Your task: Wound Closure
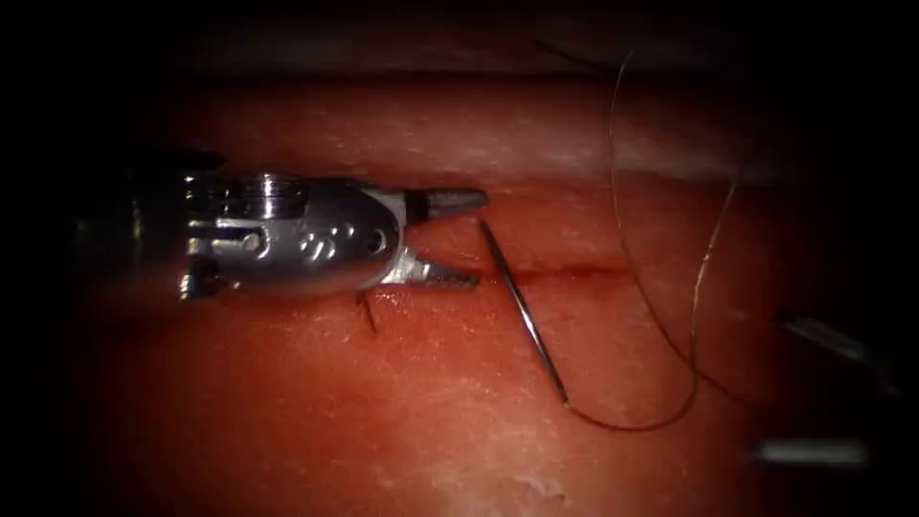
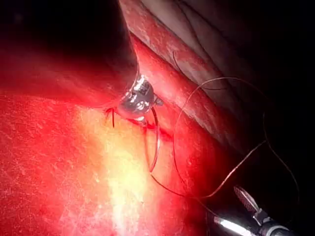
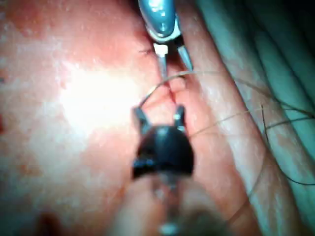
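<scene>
My left tool [image 1: 477, 238] reaches in from the left with its jaws open over the cut [image 1: 584, 273] and holds nothing. The curved needle [image 1: 522, 306] lies slanted across the cut, and one end sits just past those open jaws. I cannot tell whether that end is in the tissue [image 1: 383, 421]. Thread [image 1: 670, 335] leaves the needle's lower end and loops right, then up. My right tool [image 3: 158, 115] is open and empty, away from the needle at the far right [image 1: 814, 393]. In the left wrist view the needle [image 2: 156, 142] curves beside the left tool [image 2: 139, 98].
A short dark end of thread [image 1: 367, 314] sticks out of the tissue below the left tool, with red tissue around it. The tissue's far edge [image 1: 479, 86] runs along the top. Loose thread [image 3: 275, 118] trails over the pale side of the tissue.
</scene>
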Motion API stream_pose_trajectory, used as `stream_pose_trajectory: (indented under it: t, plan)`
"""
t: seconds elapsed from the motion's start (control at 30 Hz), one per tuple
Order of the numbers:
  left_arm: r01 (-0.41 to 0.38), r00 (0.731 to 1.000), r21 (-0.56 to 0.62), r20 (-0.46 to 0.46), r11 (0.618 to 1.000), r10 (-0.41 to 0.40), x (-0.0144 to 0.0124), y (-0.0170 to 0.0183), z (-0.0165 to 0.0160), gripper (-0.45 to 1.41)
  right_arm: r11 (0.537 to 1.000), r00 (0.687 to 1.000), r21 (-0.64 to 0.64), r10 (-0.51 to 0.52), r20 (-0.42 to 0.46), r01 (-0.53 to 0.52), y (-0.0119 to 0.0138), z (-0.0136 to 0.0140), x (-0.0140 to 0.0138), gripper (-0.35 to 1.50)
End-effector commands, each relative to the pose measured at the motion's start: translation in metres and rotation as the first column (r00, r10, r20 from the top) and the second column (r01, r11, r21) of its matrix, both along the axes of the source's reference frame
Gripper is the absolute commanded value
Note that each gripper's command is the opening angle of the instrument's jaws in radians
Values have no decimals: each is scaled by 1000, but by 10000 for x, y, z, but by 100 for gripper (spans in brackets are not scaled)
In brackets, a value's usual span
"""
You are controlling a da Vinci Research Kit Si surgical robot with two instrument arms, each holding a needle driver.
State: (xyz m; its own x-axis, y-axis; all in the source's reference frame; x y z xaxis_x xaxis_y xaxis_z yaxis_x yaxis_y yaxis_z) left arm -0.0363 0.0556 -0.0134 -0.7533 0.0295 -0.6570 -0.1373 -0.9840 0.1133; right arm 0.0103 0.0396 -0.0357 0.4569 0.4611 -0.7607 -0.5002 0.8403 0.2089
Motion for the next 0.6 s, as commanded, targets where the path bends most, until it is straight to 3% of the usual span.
stream_pose_trajectory:
  t: [0.03, 0.2, 0.43, 0.53, 0.6]
  plan:
    - [-11, 1000, 6, -4, 1000, 11, -9, -1, 11, 64, 1000, 1000, -3, 1, -5, -2, 1, 7, 7, 119]
    - [-30, 1000, 16, 4, 999, 30, -15, -3, 24, 64, 1000, 1000, -3, 3, -4, -3, 1, 7, 8, 119]
    - [-61, 998, 33, 32, 998, 60, -28, 24, 19, 54, 1000, 1000, -6, 5, -3, -5, 0, 10, 10, 119]
    - [-100, 993, 44, 60, 994, 97, -30, 21, 19, -30, 1000, 1000, -7, 5, -3, -5, 0, 11, 10, 119]
    - [-128, 989, 45, 76, 991, 124, -25, 15, 15, -35, 1000, 1000, -7, 5, -3, -5, 0, 11, 9, 117]
